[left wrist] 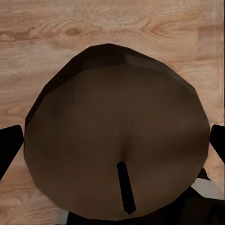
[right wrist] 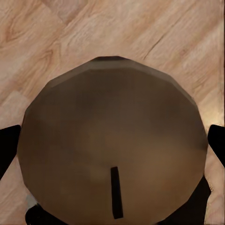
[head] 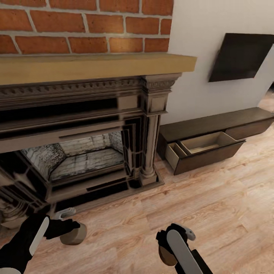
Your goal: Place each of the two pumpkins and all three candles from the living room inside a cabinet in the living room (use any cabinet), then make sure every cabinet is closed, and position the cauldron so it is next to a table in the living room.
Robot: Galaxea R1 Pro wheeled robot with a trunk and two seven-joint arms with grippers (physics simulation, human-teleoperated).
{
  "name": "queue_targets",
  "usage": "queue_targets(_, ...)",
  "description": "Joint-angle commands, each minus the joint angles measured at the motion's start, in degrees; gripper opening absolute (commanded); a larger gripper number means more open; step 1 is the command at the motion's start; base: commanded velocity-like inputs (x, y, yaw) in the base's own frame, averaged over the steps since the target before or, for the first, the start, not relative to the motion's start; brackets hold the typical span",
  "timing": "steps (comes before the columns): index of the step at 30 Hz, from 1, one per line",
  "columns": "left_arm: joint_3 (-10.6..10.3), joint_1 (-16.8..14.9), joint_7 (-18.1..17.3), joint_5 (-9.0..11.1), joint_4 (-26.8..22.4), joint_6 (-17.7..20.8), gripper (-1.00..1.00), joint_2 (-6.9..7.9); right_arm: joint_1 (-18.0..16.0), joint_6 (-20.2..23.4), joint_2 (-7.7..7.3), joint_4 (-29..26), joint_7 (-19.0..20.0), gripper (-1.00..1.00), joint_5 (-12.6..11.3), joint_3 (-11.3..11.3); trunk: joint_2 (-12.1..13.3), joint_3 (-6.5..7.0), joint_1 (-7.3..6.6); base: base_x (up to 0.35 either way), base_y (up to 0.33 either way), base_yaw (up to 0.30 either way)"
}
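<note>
— What are you carrying right now?

— You have a candle in each claw. The left gripper (head: 70,228) pinches one candle (head: 74,234), a squat grey-beige cylinder held low over the wood floor (head: 213,213) in front of the fireplace (head: 87,152). The left wrist view shows its round brown top (left wrist: 117,136) with a short dark wick, and a black finger (left wrist: 9,150) pressed at each side.

— And your right side?

— The right gripper (head: 169,247) pinches the second candle (head: 166,255), also just above the floor. Its flat top (right wrist: 112,140) looks the same, wick included, with a finger (right wrist: 8,147) on either flank.

— Where can you put them?

— The long dark brown cabinet (head: 217,129) stands against the white wall, right of the fireplace. One drawer (head: 207,146) is pulled out; its pale wood inside looks bare.
</note>
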Motion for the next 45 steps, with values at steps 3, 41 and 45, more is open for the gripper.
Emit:
queue_targets(3, -3.59, -0.02, -0.01, -0.28, -0.03, -0.08, -1.00, -1.20, 0.69, -3.31, -2.41, 0.05, -0.03, -1.00, -0.12, 0.03, 1.22, 0.66, -0.67, 0.000, 0.000, -0.261)
queue_targets(41, -6.09, -0.02, 0.00, -0.30, 0.00, -0.16, -1.00, -2.83, 5.45, -13.23, -8.15, 7.86, 9.73, -1.00, 0.03, -6.38, 16.46, 8.92, -9.01, 0.000, 0.000, -0.244)
queue_targets(45, -6.09, -0.02, 0.01, -0.31, -0.05, -0.20, -1.00, -2.83, 6.39, -16.77, -9.57, 11.82, 12.12, -1.00, -0.10, -8.46, 18.06, 9.64, -9.89, 0.000, 0.000, -0.280)
